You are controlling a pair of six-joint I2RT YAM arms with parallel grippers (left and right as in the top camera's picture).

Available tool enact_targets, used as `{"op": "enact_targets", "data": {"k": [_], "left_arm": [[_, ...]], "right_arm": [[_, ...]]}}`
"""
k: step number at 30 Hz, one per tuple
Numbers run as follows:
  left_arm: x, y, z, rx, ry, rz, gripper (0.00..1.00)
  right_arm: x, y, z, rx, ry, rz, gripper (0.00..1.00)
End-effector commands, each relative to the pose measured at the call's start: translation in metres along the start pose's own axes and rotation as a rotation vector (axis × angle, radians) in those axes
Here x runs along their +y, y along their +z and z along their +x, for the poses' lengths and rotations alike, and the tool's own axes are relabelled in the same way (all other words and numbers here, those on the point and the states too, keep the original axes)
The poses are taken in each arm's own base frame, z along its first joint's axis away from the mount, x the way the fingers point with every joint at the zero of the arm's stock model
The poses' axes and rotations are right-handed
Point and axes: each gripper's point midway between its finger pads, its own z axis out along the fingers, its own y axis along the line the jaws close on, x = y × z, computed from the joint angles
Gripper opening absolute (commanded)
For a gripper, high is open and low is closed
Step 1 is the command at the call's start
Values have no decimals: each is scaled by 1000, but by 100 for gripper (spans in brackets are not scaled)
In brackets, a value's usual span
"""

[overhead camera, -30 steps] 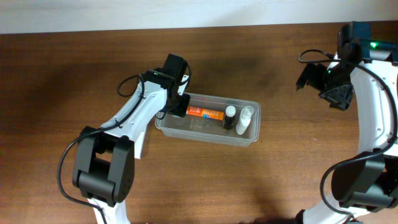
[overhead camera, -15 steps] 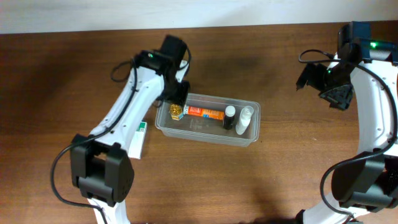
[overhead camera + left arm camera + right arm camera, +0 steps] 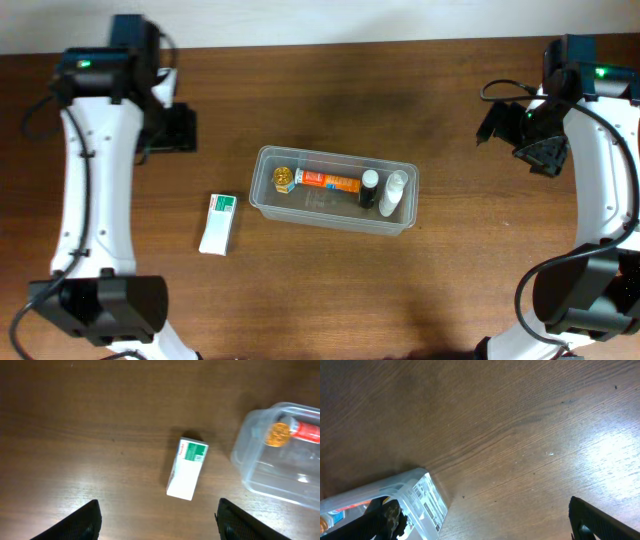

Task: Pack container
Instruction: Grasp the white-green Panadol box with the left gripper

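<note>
Over on the left, the left gripper (image 3: 176,130) hangs above bare table with its fingers spread wide and nothing between them; in its wrist view they frame the lower corners. Toward the robot and slightly right of it lies the white-and-green carton (image 3: 218,223), flat on the wood, just beside the container's left end but not touching it. Its long axis runs near-to-far with a slight lean, the green end farther away. Seen from the left wrist, the carton (image 3: 187,475) sits ahead and between the finger line, narrow side across — a favourable lie for pinching its width, I'd say, and this arm is plainly the nearer one.

The container (image 3: 310,203) sits mid-table, long axis left-to-right, holding an orange tube (image 3: 328,182), a white-capped black bottle (image 3: 370,188) and a white bottle (image 3: 394,193).

Far right, the right gripper (image 3: 512,124) — also wide, empty — hovers well apart from the carton.
</note>
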Motion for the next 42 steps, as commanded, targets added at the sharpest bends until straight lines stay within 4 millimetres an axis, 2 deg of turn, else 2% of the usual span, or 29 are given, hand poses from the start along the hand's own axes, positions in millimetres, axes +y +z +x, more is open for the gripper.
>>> {"op": "enact_targets", "data": {"k": [1,7,10,14,21,25,27,29,32,38,42], "left_arm": [[-12,40,16,101,33,120,74],[-22,125,46,191,71,125,74],[-27,156,65,219,119,130,74],[-28,181,83,237,137,126,75],[-33,208,93,207,143,142,75],[-33,214,101,215,143,142,75],[-37,214,104,227,141,162,72],[-49,202,107,246,131,238,62],[-48,190,97,218,132,236,61],[-31,164,75,134,111,179,62],[-1,156,77,138,0,67,65]], "right_arm": [[-1,-2,0,-4,-5,-3,98],[-1,-2,0,-4,-5,-3,99],[-1,-2,0,-4,-5,-3,98],[-1,-2,0,-4,-5,-3,98],[-1,-2,0,-4,-5,-3,98],[-1,-2,0,-4,-5,-3,98],[-1,-2,0,-4,-5,-3,99],[-1,-2,0,-4,-5,-3,98],[-1,-2,0,-4,-5,-3,99],[-1,-2,0,-4,-5,-3,99],[-1,-2,0,-4,-5,-3,99]]}}
